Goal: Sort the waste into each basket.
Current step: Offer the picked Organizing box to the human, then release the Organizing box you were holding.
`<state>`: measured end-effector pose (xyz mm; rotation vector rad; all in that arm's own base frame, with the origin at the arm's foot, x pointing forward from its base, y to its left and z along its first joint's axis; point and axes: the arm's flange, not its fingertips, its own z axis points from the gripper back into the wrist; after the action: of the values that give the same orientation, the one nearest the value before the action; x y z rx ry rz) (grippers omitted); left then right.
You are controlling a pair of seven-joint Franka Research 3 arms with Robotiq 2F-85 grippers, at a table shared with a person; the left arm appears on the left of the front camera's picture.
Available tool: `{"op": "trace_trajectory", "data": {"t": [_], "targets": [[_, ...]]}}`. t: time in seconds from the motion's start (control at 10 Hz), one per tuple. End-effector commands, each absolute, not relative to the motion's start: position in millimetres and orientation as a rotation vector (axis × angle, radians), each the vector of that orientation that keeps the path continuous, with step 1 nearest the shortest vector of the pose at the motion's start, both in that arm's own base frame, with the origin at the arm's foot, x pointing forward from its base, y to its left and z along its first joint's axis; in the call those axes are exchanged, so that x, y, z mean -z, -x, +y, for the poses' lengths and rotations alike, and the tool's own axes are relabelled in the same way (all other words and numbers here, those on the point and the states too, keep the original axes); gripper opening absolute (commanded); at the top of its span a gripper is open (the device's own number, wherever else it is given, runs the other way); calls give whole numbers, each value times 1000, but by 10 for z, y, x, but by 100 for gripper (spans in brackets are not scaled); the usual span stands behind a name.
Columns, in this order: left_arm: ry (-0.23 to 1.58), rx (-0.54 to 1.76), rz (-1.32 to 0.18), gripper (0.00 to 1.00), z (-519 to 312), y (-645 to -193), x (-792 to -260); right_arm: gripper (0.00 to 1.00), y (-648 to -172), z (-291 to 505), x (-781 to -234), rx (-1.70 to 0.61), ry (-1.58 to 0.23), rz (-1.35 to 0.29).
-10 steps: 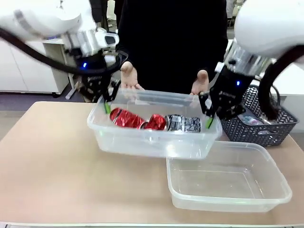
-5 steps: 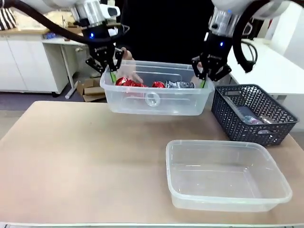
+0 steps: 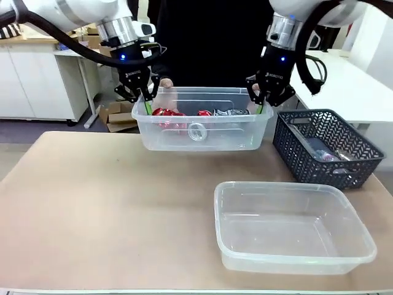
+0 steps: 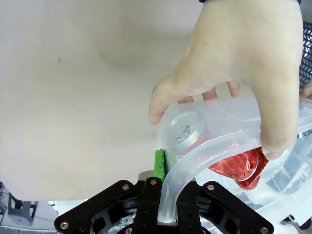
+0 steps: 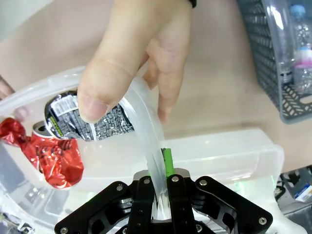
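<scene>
One clear basket (image 3: pixel 202 132) hangs in the air above the table's far side, level. My left gripper (image 3: pixel 145 103) is shut on its left rim and my right gripper (image 3: pixel 260 106) on its right rim. Inside lie crushed red cans (image 3: pixel 166 114) and a black-and-silver can (image 3: pixel 232 112). The left wrist view has the left gripper (image 4: pixel 166 170) pinching the rim (image 4: pixel 204 151), with a person's hand (image 4: pixel 243 73) holding the same rim over a red can (image 4: pixel 239 165). In the right wrist view, the right gripper (image 5: pixel 161 165) clamps the rim (image 5: pixel 146 122) below another hand (image 5: pixel 131 58), near the black-and-silver can (image 5: pixel 83 122).
A second clear basket (image 3: pixel 295 255) sits empty on the table's near right. A dark grey lattice basket (image 3: pixel 307 157) with plastic bottles (image 5: pixel 295 63) stands at the far right. The person stands right behind the lifted basket. The table's left half is bare.
Both arms lifted the basket with the cans and carried it away from me toward the person. The person's hands now grasp its rim.
</scene>
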<state>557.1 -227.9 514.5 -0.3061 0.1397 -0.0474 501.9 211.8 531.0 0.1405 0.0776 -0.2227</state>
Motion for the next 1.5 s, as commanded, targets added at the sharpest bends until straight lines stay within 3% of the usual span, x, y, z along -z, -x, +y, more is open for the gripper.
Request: {"op": "trace_trajectory", "data": {"t": [0.0,0.7,0.8,0.9,1.0,1.1,1.2,1.4], "targets": [[309,56,125,4,-2293,-5534,-5234,4,-5015,2118,-5322,235,-139,71],[309,56,125,4,-2293,-5534,-5234,4,-5013,2123,-5312,221,-140,79],[297,55,132,62,-2287,-5559,-5169,63,-4918,2024,-5374,195,-165,14],[304,52,132,62,-2304,-5542,-5176,64,-4854,2011,-5368,181,-177,-4],[298,47,131,100,-2304,-5524,-5182,100,-4841,1988,-5365,181,-179,-11],[299,37,123,66,-2284,-5518,-5189,65,-4842,1960,-5364,178,-180,-11],[311,32,121,100,-2266,-5518,-5182,100,-4842,1929,-5354,177,-183,-8],[323,23,125,100,-2268,-5527,-5170,100,-4851,1874,-5339,187,-202,-5]]}}
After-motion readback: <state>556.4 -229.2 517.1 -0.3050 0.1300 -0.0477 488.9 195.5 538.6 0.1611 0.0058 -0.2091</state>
